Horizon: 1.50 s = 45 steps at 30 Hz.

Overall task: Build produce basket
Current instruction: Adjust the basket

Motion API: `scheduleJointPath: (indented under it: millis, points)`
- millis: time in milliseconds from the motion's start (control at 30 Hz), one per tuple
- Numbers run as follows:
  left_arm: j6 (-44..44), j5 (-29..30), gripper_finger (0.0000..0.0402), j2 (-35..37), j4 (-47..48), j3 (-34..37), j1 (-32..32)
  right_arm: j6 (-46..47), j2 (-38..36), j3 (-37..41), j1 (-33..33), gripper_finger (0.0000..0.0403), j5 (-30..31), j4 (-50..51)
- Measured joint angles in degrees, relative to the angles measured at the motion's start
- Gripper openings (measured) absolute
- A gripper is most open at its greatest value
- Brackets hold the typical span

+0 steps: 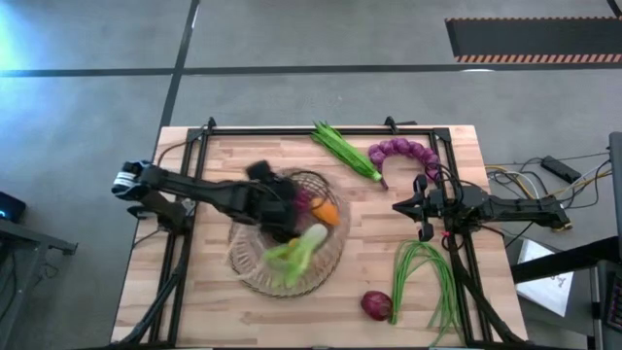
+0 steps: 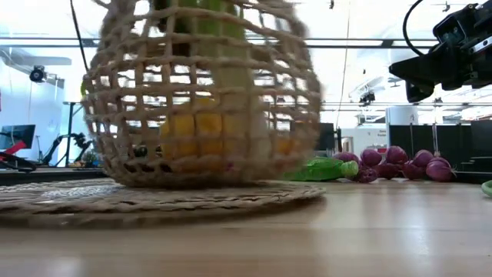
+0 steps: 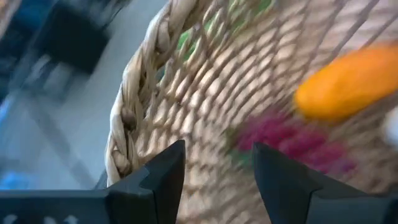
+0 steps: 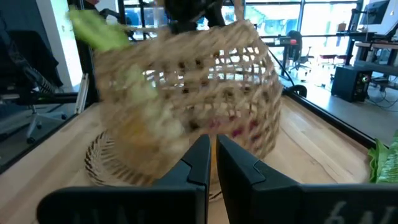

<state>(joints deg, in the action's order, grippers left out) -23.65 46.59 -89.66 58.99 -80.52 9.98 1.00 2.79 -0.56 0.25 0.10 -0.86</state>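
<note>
The tan wicker basket (image 1: 292, 228) is tipped up at the table's middle and looks smeared. Its lower edge sits on a flat woven round mat (image 2: 154, 196). Inside it I see a leek (image 1: 296, 251), an orange pepper (image 1: 327, 213) and purple grapes (image 1: 302, 200). My left gripper (image 1: 272, 204) is at the basket's left side, part open. My right gripper (image 1: 403, 206) hovers shut over the table's right half, touching nothing. The basket (image 4: 186, 93) fills the right wrist view. My left gripper reaches in from the table's left, and the basket's woven wall (image 3: 211, 143), just inside the braided rim (image 3: 127, 118), lies between its two fingers (image 3: 165, 177). The exact spot of contact is hidden below the fingertips. The basket is tilted on its side, with its low edge on the mat.
Green okra-like pods (image 1: 345, 151) and a purple string of onions (image 1: 403, 153) lie at the far side. Green beans (image 1: 428, 277) and a red onion (image 1: 377, 304) lie near the right front corner. A black frame runs along the table's edges.
</note>
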Motion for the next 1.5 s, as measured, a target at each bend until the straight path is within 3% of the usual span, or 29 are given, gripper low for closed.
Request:
scheduleJointPath:
  millis: [167, 500, 667, 833, 1000, 1233, 1500]
  points:
    - [-11.61, 1.94, 0.0169, 5.73, 11.74, 4.11, -0.07, -0.04, 0.0, -0.02, -0.02, 0.0018, 0.0, 0.0]
    - [-13.26, -1.03, 0.0169, 14.8, 9.07, 5.46, -0.07, -0.03, -0.02, -0.02, 0.0, 0.0018, 0.0, 0.0]
    - [-3.09, -3.43, 0.0169, 15.47, -3.24, 2.39, 0.67, -0.08, -0.04, -0.01, -0.02, 0.0018, 0.0, 0.0]
    - [14.03, -7.51, 0.0169, 14.29, -29.83, 2.19, 2.64, -0.08, -0.02, 0.0, -0.01, 0.0018, 0.0, 0.0]
    - [27.1, -13.04, 0.0169, 7.11, -50.41, 2.41, 5.62, -0.08, -0.02, 0.0, -0.01, 0.0018, 0.0, 0.0]
    - [27.61, -11.96, 0.0169, -4.26, -54.62, 2.46, 10.49, 0.06, -0.02, -0.02, 0.0, 0.0018, 0.0, 0.0]
    - [19.69, 0.39, 0.0169, -8.83, -53.61, 2.57, 20.63, -0.01, 0.0, 0.0, -0.02, 0.0018, 0.0, 0.0]
